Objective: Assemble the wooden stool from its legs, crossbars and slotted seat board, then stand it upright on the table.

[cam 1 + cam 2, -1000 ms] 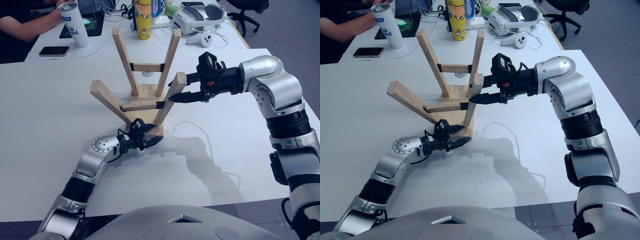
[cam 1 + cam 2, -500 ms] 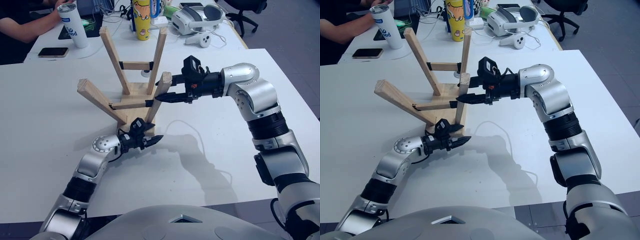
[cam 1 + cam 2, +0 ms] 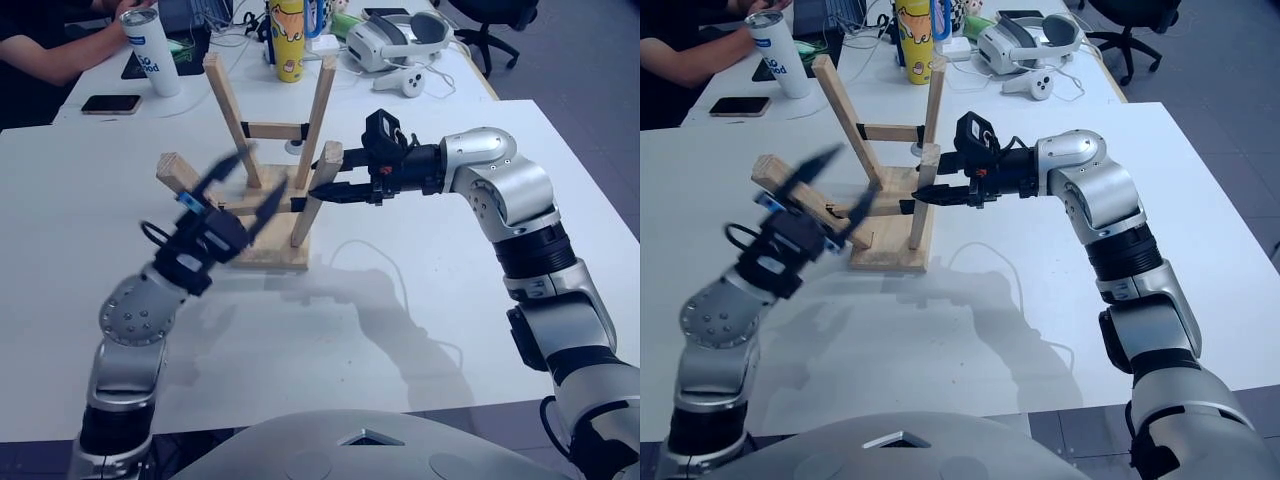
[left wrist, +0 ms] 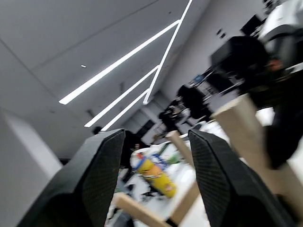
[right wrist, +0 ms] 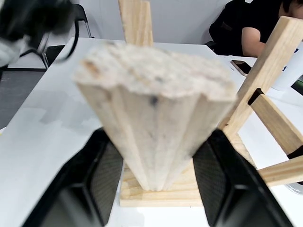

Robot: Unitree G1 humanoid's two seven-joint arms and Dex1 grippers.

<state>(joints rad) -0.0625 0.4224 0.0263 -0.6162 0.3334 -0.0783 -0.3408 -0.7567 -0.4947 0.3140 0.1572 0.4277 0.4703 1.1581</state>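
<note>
Lifting off the table since half a second ago, the left gripper is now hovering in the air in front of the left side of the stool, its fingers spreading wide apart and holding nothing. The stool is resting upside down in the middle of the table, its seat lying on the surface and all four legs pointing up and splaying outward. The right gripper is reaching in from the stool's right and pinching the top of the near right leg between its two fingers, one pad pressing on each side. A crossbar is joining the two far legs, and another is running between the two near ones, partly hidden behind the left gripper. Beyond the stool, farther back, a cup, a phone, a yellow bottle and a headset are sitting well apart from it
</note>
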